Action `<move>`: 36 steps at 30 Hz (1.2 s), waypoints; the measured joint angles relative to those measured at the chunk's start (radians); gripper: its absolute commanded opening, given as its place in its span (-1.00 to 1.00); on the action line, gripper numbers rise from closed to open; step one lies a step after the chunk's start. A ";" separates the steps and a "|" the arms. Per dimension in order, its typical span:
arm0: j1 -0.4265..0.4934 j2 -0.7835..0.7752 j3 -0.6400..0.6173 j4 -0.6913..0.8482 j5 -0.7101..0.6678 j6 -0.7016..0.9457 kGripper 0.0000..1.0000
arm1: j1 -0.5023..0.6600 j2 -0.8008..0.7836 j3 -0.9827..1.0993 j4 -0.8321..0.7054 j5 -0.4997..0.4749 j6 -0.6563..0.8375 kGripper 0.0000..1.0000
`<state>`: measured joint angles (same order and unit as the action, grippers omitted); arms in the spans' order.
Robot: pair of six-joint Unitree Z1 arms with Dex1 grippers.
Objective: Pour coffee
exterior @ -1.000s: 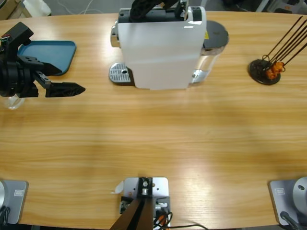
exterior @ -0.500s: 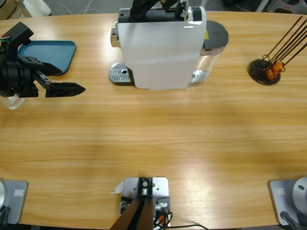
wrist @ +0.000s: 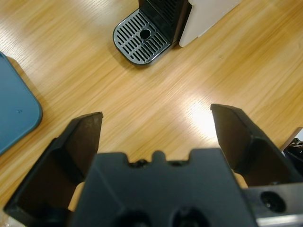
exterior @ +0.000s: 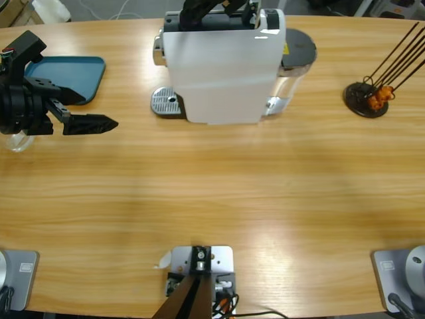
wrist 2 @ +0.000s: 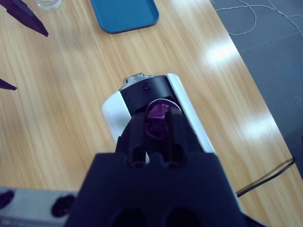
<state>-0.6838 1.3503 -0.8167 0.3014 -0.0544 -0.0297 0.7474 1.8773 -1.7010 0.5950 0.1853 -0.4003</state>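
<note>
A white coffee machine stands at the table's far middle, its metal drip tray empty on its left side. My right gripper is above the machine's black top opening, shut on a purple capsule; in the high view the right gripper shows as a black shape over the machine's top. My left gripper hovers open and empty at the table's left, pointing toward the drip tray. A clear glass sits partly under the left arm. The coffee is not visible.
A blue tray lies at the far left, beside the left arm. A dark round base holding thin sticks stands at the far right. Bare wooden table stretches across the middle and front.
</note>
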 measured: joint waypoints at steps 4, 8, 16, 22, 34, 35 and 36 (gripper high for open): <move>0.000 0.000 0.000 -0.007 0.000 0.000 1.00 | 0.000 -0.004 0.010 0.000 0.000 -0.005 -0.78; 0.000 0.000 0.000 -0.008 0.000 0.000 1.00 | 0.000 -0.006 0.014 0.000 0.000 -0.029 -0.78; 0.000 0.000 0.000 -0.008 0.000 0.000 1.00 | 0.011 -0.006 0.014 0.000 -0.034 -0.044 -0.78; 0.000 0.000 0.000 -0.009 0.000 0.000 1.00 | 0.026 -0.006 0.013 0.000 -0.070 -0.044 -1.00; 0.000 0.000 0.003 -0.009 0.000 0.000 1.00 | 0.061 -0.006 0.001 0.009 -0.166 0.083 -1.00; 0.000 0.000 0.003 -0.009 0.000 0.000 1.00 | 0.063 -0.006 0.001 0.008 -0.172 0.084 -1.00; 0.000 0.000 0.003 -0.009 0.000 0.000 1.00 | 0.067 -0.007 0.001 0.008 -0.179 0.086 -1.00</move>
<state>-0.6838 1.3503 -0.8132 0.2928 -0.0544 -0.0297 0.8144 1.8703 -1.6997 0.6035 0.0063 -0.3148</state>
